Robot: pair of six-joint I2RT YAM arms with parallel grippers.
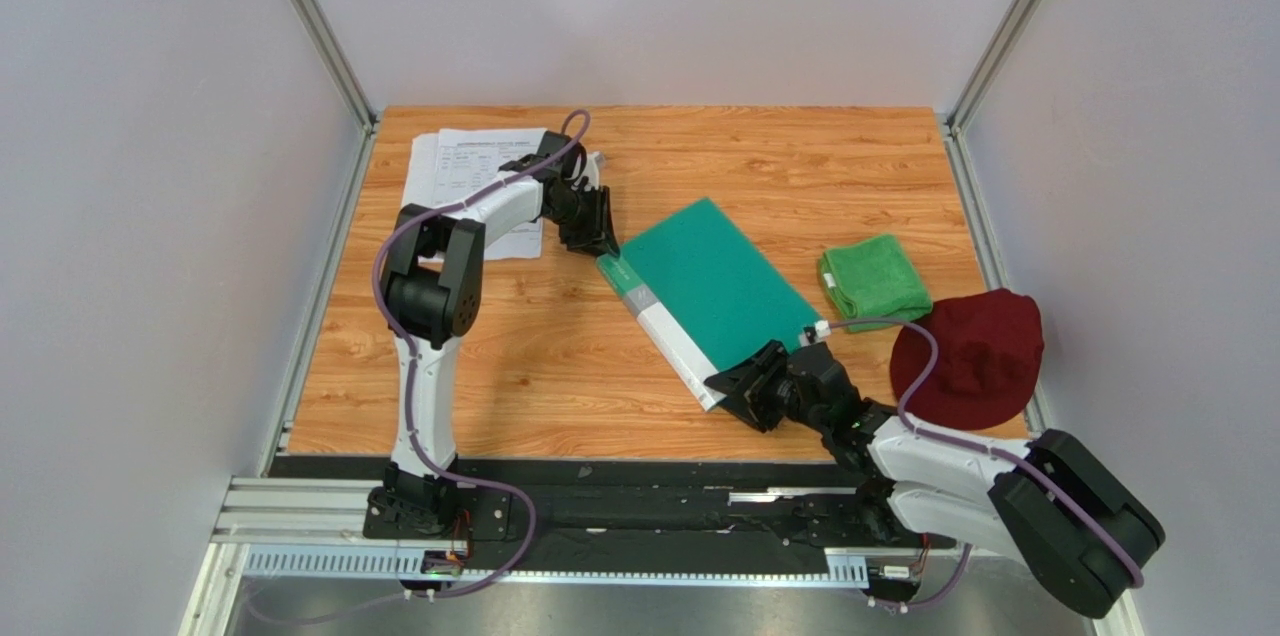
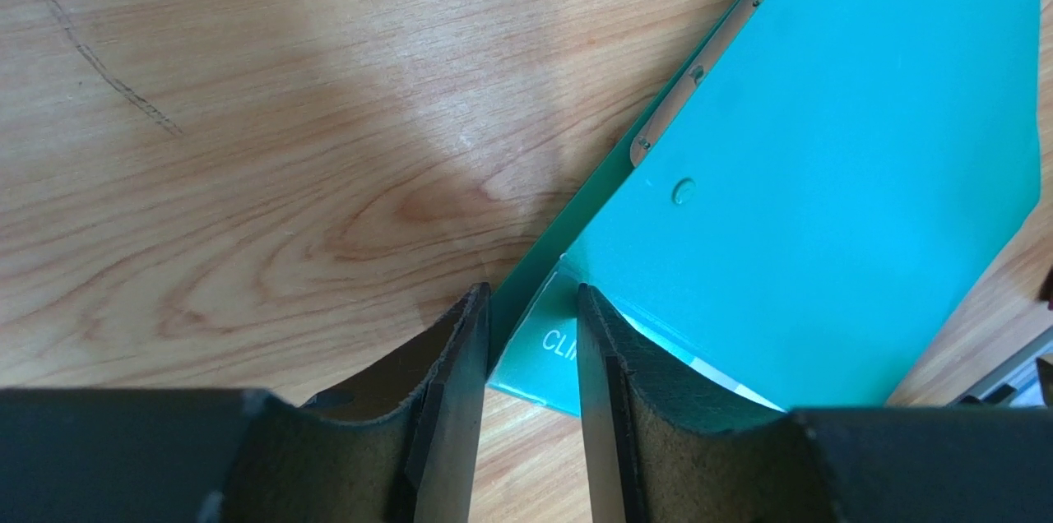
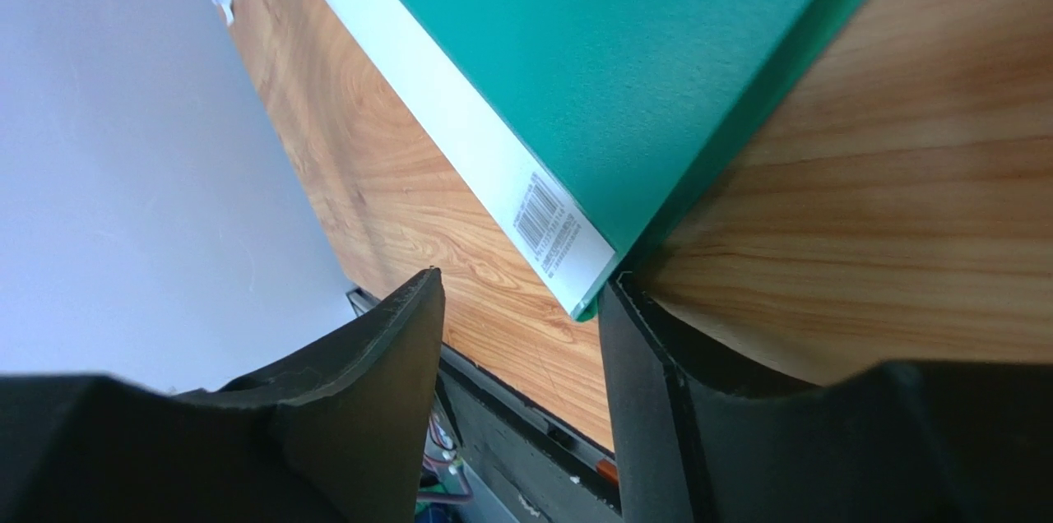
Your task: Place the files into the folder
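The teal-green folder [image 1: 714, 284] lies shut and flat in the middle of the table, turned at an angle, with its white label strip [image 1: 657, 324] along the left side. The files [image 1: 466, 171], printed white sheets, lie at the far left corner, partly under my left arm. My left gripper [image 1: 594, 234] is at the folder's far left corner. In the left wrist view its fingers [image 2: 532, 301] stand a little apart with that folder corner [image 2: 841, 116] between them. My right gripper [image 1: 747, 389] is open at the folder's near corner. In the right wrist view [image 3: 519, 283] the barcode end of the folder [image 3: 618, 42] touches the right fingertip.
A small bright green folded cloth [image 1: 873, 279] lies right of the folder. A dark red cap [image 1: 969, 359] sits at the right edge, beside my right arm. Metal posts and grey walls enclose the table; a black rail [image 1: 631, 479] runs along the near edge.
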